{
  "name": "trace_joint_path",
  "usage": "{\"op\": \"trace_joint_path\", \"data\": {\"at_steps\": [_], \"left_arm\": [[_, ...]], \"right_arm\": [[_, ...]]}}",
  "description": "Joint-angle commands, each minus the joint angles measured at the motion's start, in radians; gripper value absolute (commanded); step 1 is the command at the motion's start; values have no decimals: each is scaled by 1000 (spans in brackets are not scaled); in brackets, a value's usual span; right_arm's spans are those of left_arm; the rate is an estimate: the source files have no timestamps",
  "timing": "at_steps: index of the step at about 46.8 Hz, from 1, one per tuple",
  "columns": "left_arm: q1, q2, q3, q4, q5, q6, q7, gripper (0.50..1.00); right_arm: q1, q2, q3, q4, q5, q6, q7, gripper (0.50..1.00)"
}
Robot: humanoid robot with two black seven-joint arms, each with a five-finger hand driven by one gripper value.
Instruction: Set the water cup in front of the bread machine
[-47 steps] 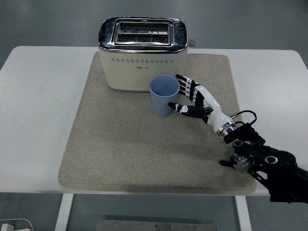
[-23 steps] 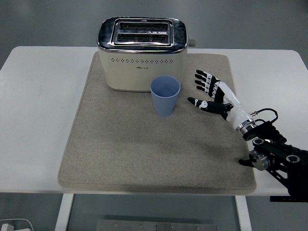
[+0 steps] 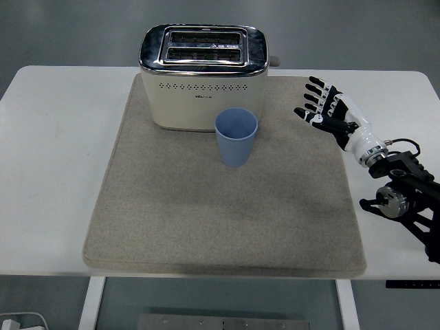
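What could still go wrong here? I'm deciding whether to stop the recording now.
Little looks risky. The cup stands upright on the mat, just in front of the toaster, and the right hand is open and apart from it. Two risks: the cup is close to the toaster, so a nudge might tip it, and an arm sweep back across the mat could clip it.

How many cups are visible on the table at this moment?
1. A single blue cup stands upright on the grey mat, directly in front of the toaster. The right hand is open and apart from it. Nothing seems hidden.
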Motion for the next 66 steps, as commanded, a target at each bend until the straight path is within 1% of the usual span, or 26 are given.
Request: {"op": "trace_joint_path", "data": {"at_steps": [1, 4, 6, 11, 16, 26, 32, 37, 45, 55, 66], "left_arm": [[0, 0, 0, 0, -1, 0, 0, 1000], [0, 0, 0, 2, -1, 2, 0, 1000], [2, 0, 0, 2, -1, 0, 0, 1000], [2, 0, 0, 2, -1, 2, 0, 1000], [2, 0, -2, 3, -1, 2, 0, 1000], [2, 0, 0, 2, -1, 2, 0, 1000], [2, 0, -2, 2, -1, 2, 0, 1000], [2, 0, -2, 2, -1, 3, 0, 1000], [2, 0, -2, 2, -1, 3, 0, 1000], [3, 0, -2, 2, -1, 3, 0, 1000], [3, 0, -2, 2, -1, 3, 0, 1000]], "right_arm": [[38, 8, -1, -12, 56, -1, -83, 917], [67, 11, -1, -24, 94, -2, -134, 917], [82, 11, -1, -33, 117, -1, -158, 917], [110, 16, -3, -68, 150, -1, -201, 917], [138, 20, -1, -94, 151, 4, -220, 915], [171, 43, -1, -137, 156, 8, -228, 915], [184, 71, -3, -173, 186, 10, -261, 915], [196, 88, -3, -196, 199, 10, -263, 915], [197, 98, -1, -197, 199, 13, -254, 915], [196, 98, 0, -197, 197, 71, -251, 915], [193, 100, 0, -197, 197, 73, -251, 915]]}}
